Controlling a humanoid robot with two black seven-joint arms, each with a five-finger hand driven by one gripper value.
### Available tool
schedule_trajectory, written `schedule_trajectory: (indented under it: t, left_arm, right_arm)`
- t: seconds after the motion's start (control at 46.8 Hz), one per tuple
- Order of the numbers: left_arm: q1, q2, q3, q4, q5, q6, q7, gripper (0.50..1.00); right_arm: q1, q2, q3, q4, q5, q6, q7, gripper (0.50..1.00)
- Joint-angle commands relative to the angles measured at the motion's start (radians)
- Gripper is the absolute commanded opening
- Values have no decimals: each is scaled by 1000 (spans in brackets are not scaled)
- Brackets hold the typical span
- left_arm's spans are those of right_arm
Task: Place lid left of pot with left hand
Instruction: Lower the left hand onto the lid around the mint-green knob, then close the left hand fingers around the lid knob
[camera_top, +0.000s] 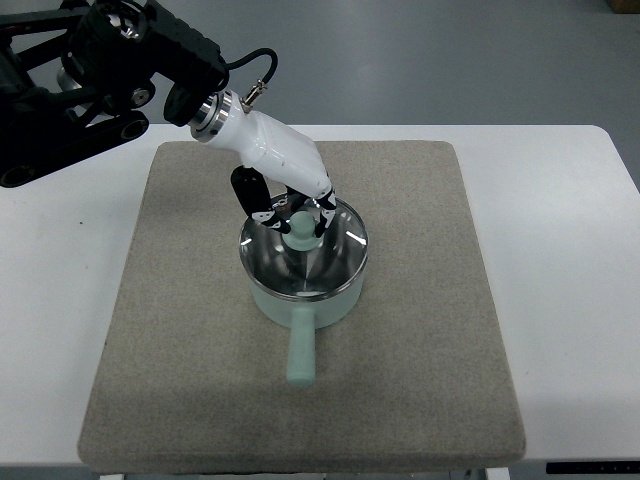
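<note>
A pale green pot (300, 345) with a straight handle pointing toward me stands in the middle of the grey mat (180, 340). A shiny metal lid (305, 262) with a pale green knob (300, 229) sits on top of it. My left hand (293, 214), white with black fingers, reaches in from the upper left and its fingers close around the knob. The lid still rests on the pot's rim as far as I can tell.
The mat lies on a white table (570, 280). Bare mat shows left of the pot (190, 280) and to its right. My left arm's black links and cable fill the upper left corner (90, 80).
</note>
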Motion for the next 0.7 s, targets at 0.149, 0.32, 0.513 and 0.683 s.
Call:
schedule_trajectory:
  t: [0.149,0.32,0.513,0.683]
  left_arm:
    - [2,5,7,1,0,0,0,500]
    - [10,8,4,1,-10,0,0,735]
    - [7,6,8,3,-1,0,0,741]
    - [10,2,8,4,2,15,0,737]
  right_arm:
    - [-1,0,-1,1,0,0,1,924]
    - [0,0,0,1,0,0,1,921]
    - [-1,0,0,-1,0,0,1,924]
    - [0,0,0,1,0,0,1,924]
